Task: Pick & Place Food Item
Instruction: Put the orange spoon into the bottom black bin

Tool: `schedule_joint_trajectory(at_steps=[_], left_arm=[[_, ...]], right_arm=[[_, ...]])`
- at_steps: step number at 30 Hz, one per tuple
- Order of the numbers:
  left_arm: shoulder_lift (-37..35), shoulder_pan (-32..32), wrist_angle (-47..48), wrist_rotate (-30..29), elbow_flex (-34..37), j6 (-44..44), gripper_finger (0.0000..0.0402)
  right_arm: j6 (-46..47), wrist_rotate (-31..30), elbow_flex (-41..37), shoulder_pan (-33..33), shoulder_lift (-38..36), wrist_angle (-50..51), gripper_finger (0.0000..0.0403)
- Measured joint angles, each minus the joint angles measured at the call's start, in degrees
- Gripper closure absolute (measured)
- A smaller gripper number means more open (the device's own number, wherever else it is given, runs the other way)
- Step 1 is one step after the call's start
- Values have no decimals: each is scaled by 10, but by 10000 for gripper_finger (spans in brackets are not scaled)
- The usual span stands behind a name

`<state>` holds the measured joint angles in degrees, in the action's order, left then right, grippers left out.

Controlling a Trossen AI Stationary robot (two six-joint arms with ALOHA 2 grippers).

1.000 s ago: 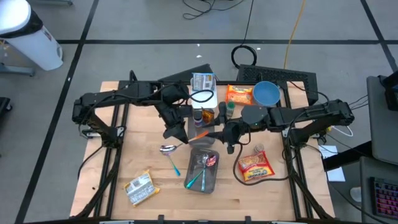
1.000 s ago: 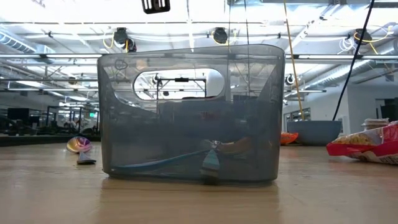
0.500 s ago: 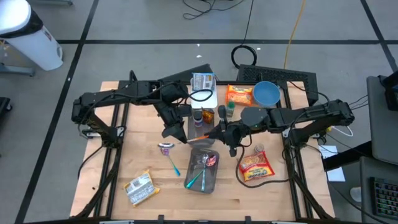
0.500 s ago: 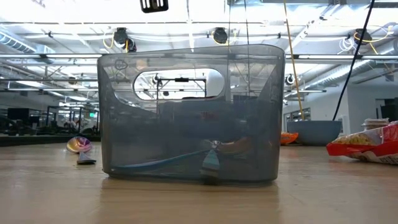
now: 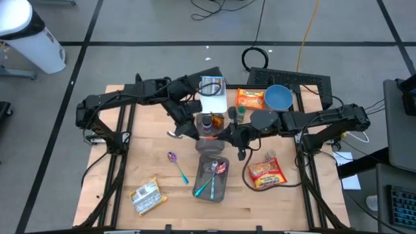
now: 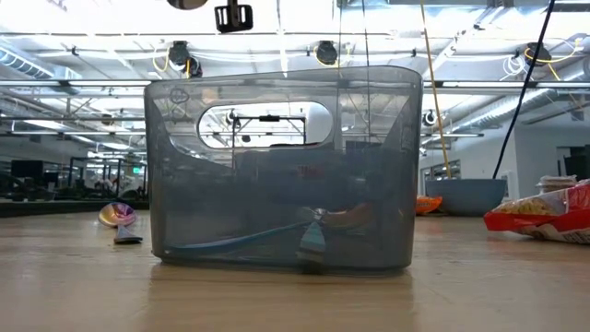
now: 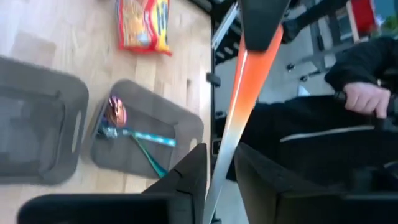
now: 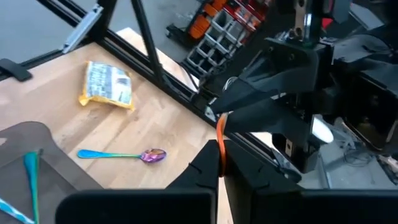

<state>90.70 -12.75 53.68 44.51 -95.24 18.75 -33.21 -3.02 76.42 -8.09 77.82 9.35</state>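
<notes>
Orange-handled utensil (image 7: 245, 81) hangs in the air high above the bin (image 5: 221, 190), held level btwn both arms. R tool (image 8: 219, 165) is clamped on the orange handle end. L tool (image 7: 219, 180) sits round the silver part of the handle w/ fingers (image 7: 186, 183) apart, a gap showing on one side. Bin holds teal cutlery (image 5: 207, 185). On the tabletop (image 5: 149, 143): spoon (image 5: 174, 161) just left of bin, snack pack (image 5: 144, 196) further left, noodle pack (image 5: 266, 174) right of bin, blue bowl (image 5: 278, 97) well beyond it.
</notes>
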Motion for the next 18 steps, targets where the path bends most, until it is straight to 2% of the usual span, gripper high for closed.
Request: schedule_joint_trajectory(at_steps=[6,11,18], left_arm=[[0,-24,-77,0,0,20,264],[-2,-70,-145,16,0,20,229],[-25,-155,-155,20,-26,19,209]], right_arm=[[10,-1,0,-1,-3,5,402],[39,-3,0,-2,-10,12,402],[66,-128,0,-1,-40,101,403]])
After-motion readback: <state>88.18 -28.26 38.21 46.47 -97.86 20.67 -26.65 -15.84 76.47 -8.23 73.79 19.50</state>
